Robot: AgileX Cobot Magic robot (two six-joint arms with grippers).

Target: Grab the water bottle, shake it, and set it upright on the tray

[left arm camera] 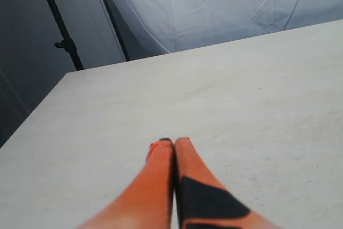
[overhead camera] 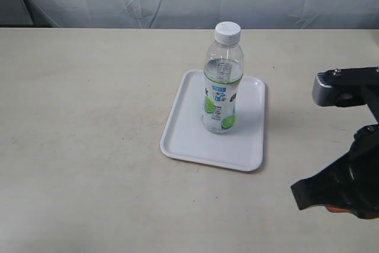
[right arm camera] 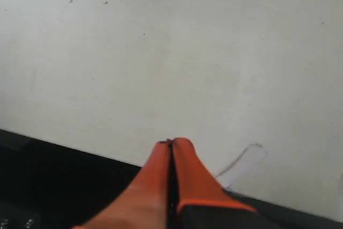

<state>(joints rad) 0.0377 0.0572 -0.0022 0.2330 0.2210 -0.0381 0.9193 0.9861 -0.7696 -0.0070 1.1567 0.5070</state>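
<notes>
Water bottle (overhead camera: 222, 87) upright, cap on, standing near the middle of the tray (overhead camera: 249, 124), base fully inside the low rim. There is margin on every side, so I judge a tip-off unlikely. Tray lies flat on the pale surface (overhead camera: 89, 117). Right end effector (right arm camera: 172, 142) pinched together, nothing between its orange fingers, aimed at bare surface near the edge. Its arm (overhead camera: 349, 176) sits well apart from the tray. Left end effector (left arm camera: 174, 142) likewise fingers touching, empty, bottle absent from its view. I read the standing step as done, with both arms clear so nothing nudges the bottle.
</notes>
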